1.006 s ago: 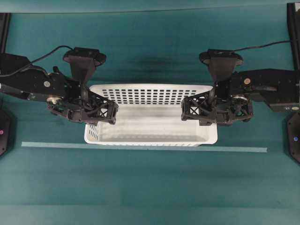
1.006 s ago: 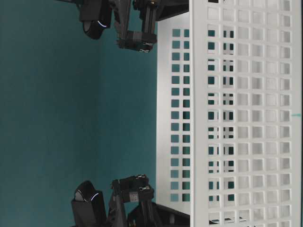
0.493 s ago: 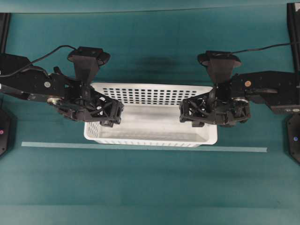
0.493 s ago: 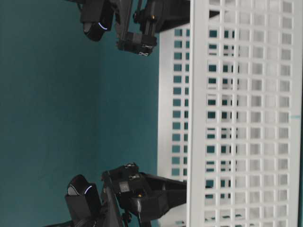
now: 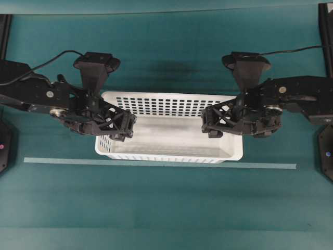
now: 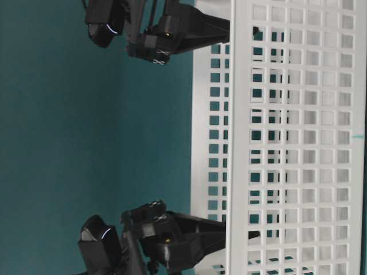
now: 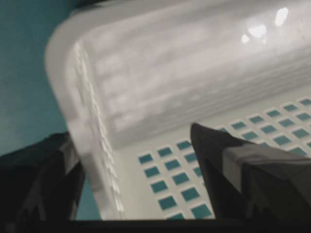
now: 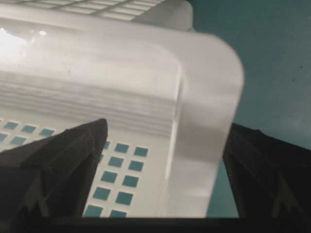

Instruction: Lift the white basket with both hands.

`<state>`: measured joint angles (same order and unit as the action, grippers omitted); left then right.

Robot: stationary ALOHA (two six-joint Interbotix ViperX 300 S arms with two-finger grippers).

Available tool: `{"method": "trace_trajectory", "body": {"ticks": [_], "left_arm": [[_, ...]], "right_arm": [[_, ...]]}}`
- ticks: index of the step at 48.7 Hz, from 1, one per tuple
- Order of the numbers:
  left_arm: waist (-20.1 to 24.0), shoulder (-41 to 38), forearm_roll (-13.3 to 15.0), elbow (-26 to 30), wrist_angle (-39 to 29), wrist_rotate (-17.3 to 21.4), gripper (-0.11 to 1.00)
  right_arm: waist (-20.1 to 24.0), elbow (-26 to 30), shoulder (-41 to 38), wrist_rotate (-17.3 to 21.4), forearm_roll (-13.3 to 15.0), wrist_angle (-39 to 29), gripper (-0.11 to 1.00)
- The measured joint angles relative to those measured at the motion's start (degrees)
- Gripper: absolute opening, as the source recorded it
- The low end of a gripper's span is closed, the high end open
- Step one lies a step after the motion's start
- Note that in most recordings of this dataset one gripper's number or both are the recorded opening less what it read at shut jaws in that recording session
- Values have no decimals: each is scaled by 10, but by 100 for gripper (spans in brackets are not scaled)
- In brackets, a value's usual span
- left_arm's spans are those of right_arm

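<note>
The white basket (image 5: pixel 166 106) stands on the teal table, long side facing the front. My left gripper (image 5: pixel 106 125) is open astride its left end wall. In the left wrist view one finger (image 7: pixel 243 174) is inside over the slotted wall and the other finger (image 7: pixel 39 179) is outside the rim (image 7: pixel 92 145). My right gripper (image 5: pixel 238 121) is open astride the right end wall. Its inner finger (image 8: pixel 58 165) stands apart from the rim (image 8: pixel 204 121), and teal table shows between the rim and the outer finger (image 8: pixel 267 170). The basket (image 6: pixel 298 143) fills about the right half of the table-level view.
A pale tape strip (image 5: pixel 156 163) runs across the table just in front of the basket. Black arm mounts stand at the far left and at the far right (image 5: pixel 327 156). Cables trail from both wrist cameras out to the sides.
Both grippers have spread their jaws from a narrow gap on the basket's end rims to wide open. The basket has barely shifted.
</note>
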<state>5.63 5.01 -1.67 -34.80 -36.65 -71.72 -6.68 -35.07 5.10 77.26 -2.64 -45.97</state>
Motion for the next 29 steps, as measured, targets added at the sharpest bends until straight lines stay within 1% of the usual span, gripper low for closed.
{"method": "trace_trajectory", "body": {"ticks": [4, 9, 14, 20, 29], "left_arm": [[0, 12, 0, -4, 0, 3, 83], [1, 30, 0, -9, 0, 20, 83], [0, 49, 0, -11, -2, 33, 83], [1, 76, 0, -14, -4, 37, 83], [0, 134, 0, -33, -6, 38, 83]], "right_arm": [[-2, -4, 12, 0, 1, -1, 90], [-7, -4, 29, 0, 6, -6, 90], [-15, -5, 50, -8, 10, -25, 90], [-16, -6, 80, -25, 10, -51, 90], [-16, -5, 135, -35, 10, -72, 90]]}}
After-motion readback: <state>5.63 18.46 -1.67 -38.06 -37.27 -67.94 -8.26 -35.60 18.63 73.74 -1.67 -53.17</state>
